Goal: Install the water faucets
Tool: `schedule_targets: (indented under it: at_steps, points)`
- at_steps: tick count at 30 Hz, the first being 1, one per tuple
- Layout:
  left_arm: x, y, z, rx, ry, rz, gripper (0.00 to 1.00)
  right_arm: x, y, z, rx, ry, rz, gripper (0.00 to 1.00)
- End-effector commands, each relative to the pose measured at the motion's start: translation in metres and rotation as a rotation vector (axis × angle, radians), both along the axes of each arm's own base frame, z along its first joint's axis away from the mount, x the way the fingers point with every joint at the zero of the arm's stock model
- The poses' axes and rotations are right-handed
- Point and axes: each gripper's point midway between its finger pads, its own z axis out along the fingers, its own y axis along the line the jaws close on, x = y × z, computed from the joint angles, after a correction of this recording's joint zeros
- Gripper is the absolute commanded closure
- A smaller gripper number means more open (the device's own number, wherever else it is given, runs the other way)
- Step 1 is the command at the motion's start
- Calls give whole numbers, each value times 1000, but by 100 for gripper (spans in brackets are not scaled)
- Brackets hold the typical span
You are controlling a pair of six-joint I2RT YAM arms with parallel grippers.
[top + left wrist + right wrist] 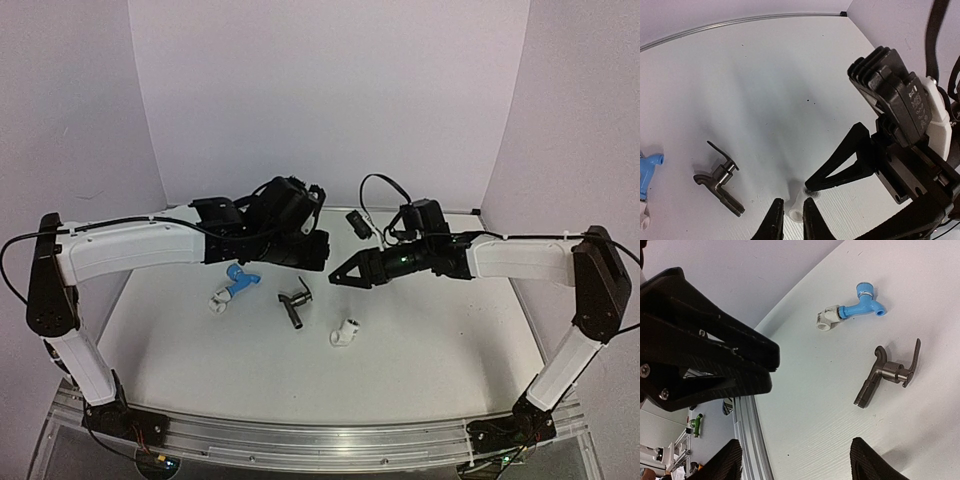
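Top view: blue tap (243,280) lies left of centre on the tabletop (430,350), threaded end in a white fitting (219,298); I'd call that one done. Metal tap (294,305) lies loose mid-tabletop, with a spare white elbow (345,333) near it on the right, not touching. Left claw (318,256) hangs just beyond the metal tap. Right claw (338,275) is just beyond and right of it, tips aimed left. Left wrist view: left claw (792,215) is nearly pinched, slim gap, holding nothing. Elbow (796,202) shows through the gap, metal tap (720,182) is off left, body diagonal. Right wrist view: right claw (797,455) is spread wide, empty. Metal tap (885,372) is ahead-right, long axis slanted. Both arms look about equally near. I'd use the right, rolling the wrist to straddle the body.
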Motion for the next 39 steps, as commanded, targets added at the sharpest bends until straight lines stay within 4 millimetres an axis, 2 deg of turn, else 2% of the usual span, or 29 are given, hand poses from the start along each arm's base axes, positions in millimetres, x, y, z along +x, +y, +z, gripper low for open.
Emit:
schedule_targets:
  at_steps: [1,4,7,9,13,16,18,21,26,34,39]
  points:
    - [-9,6,0,-3,18,-22,77,10,1,15,-12,-132,-16,28]
    - [-23,20,-21,8,65,-37,56,14,-22,-5,-179,-289,-37,27]
    - [-34,31,-26,-16,84,-51,32,15,-46,-36,-345,-365,-37,26]
    - [-40,31,-35,-14,103,-98,26,15,-58,-49,-410,-363,-50,25]
    - [-47,17,-67,37,141,-190,25,16,-70,-45,-393,-340,-72,25]
    - [-48,0,-88,42,167,-247,24,28,-84,-44,-407,-353,-104,25]
    - [-46,-10,-95,47,177,-268,23,33,-92,-49,-446,-389,-103,26]
    - [-40,-20,-94,31,169,-266,22,41,-98,-60,-511,-431,-93,26]
    - [-25,-10,-83,-63,189,-222,16,48,-87,-83,-544,-389,-12,25]
    - [-30,-11,-119,-34,242,-243,14,52,-57,-105,-450,-197,21,29]
    - [-30,-8,-124,-55,230,-235,13,51,-49,-124,-438,-125,44,29]
